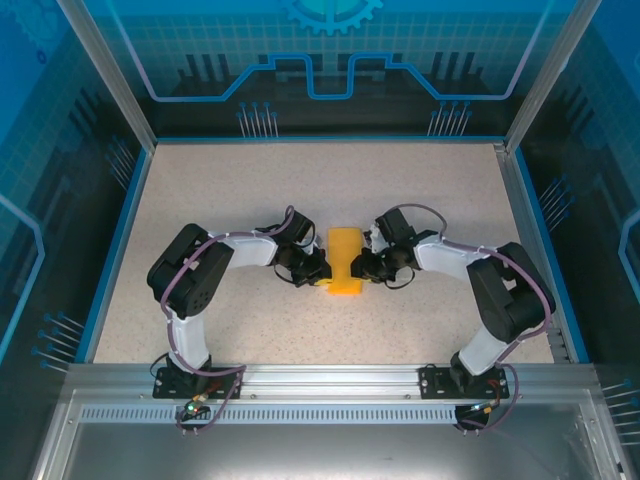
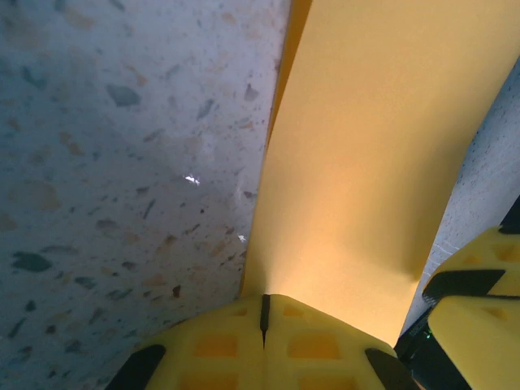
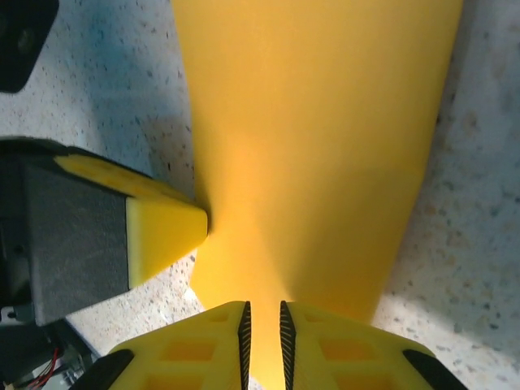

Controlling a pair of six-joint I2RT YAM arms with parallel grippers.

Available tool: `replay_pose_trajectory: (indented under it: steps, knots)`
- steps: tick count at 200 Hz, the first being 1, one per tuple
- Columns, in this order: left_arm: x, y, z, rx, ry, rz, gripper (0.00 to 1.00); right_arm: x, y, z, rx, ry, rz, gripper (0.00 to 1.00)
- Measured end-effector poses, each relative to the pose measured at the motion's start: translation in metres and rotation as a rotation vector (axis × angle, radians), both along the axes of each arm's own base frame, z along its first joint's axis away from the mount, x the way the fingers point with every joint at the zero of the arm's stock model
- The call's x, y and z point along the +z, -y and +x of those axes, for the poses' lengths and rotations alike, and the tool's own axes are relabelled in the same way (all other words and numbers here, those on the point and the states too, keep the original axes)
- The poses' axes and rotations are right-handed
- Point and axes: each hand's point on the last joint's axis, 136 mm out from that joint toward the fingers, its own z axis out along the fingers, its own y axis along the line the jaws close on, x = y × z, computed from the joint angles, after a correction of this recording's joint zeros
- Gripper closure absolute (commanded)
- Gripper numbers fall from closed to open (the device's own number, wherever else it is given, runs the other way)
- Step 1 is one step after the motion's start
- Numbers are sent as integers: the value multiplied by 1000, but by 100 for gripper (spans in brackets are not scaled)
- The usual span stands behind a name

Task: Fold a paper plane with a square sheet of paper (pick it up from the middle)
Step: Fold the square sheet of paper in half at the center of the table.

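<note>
Left claw [image 2: 264, 321]: yellow two-finger tips pressed together on the thin orange-yellow square sheet of paper [image 1: 343, 262]
Right claw [image 3: 263, 325]: narrow gap, same sheet not pinched in it
Sheet: frame centre, bent into a narrow band
Progress: early, I judge; no nose or wings
Around: speckled beige tabletop [image 1: 230, 190]; claws crowd each other

Black-and-white arms [image 1: 195, 270], purple cables [image 1: 168, 322], yellow pincer fingers [image 2: 219, 345]
</note>
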Motion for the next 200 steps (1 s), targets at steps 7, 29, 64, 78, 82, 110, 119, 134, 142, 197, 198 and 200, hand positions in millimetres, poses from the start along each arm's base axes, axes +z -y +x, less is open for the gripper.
replay_pose_trajectory:
  steps: [7,29,64,78,82,110,119,134,142,197,198,200]
  knots:
    - [0,0,0,0,0,0,100,-1,0,-2,-1,-8,1,81]
    - [0,0,0,0,1,2,100,-5,2,-7,-1,-26,0,81]
    - [0,0,0,3,3,5,100,-12,5,-11,-3,-47,-18,81]
    - [0,0,0,3,3,5,100,-17,8,-15,-5,-61,-35,81]
    - [0,0,0,3,3,5,100,-19,10,-16,-5,-66,-38,81]
    - [0,0,0,3,4,6,100,-24,15,-21,-8,-87,-62,81]
    - [0,0,0,2,5,7,100,-24,16,-22,-7,-86,-65,81]
    - [0,0,0,2,6,7,100,-24,16,-21,-4,-83,-65,81]
    - [0,0,0,2,5,7,100,-23,15,-21,-4,-80,-63,81]
    - [0,0,0,2,5,7,100,-17,6,-11,2,-44,-18,81]
    - [0,0,0,3,5,7,100,-17,6,-11,2,-44,-18,81]
    - [0,0,0,3,5,7,100,-18,6,-11,2,-46,-18,81]
